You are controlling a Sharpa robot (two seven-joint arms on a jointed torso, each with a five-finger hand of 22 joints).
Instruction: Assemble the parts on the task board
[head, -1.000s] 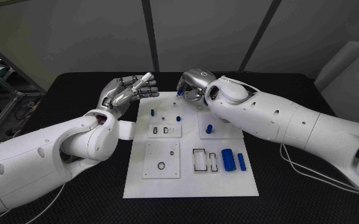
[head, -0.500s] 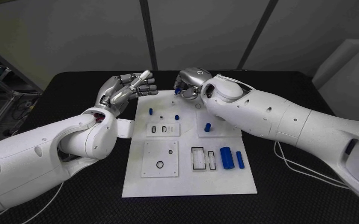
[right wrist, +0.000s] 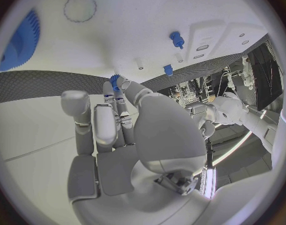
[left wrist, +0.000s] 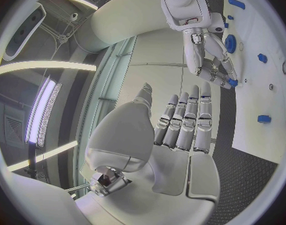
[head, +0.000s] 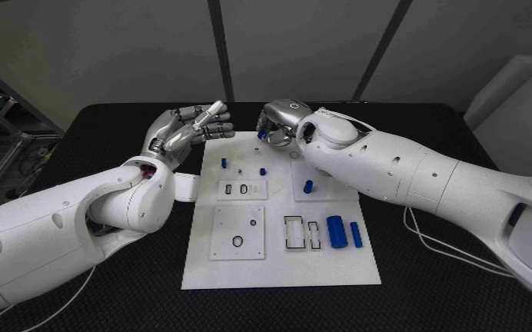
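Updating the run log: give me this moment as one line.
left hand: open, raised beside task board | right hand: fingers pinch small blue part over board's far end | blue cylinders: lying loose

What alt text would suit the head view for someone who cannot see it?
Two white robot arms reach over a white task board on a black table. The right robot hand pinches a small blue part at the board's far end; the left robot hand hovers beside it, empty.

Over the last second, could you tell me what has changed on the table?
Very little. The right hand keeps pinching a small blue part over the task board's far edge, having drifted slightly toward the left hand, which stays raised and holds nothing. The parts on the board have not moved.
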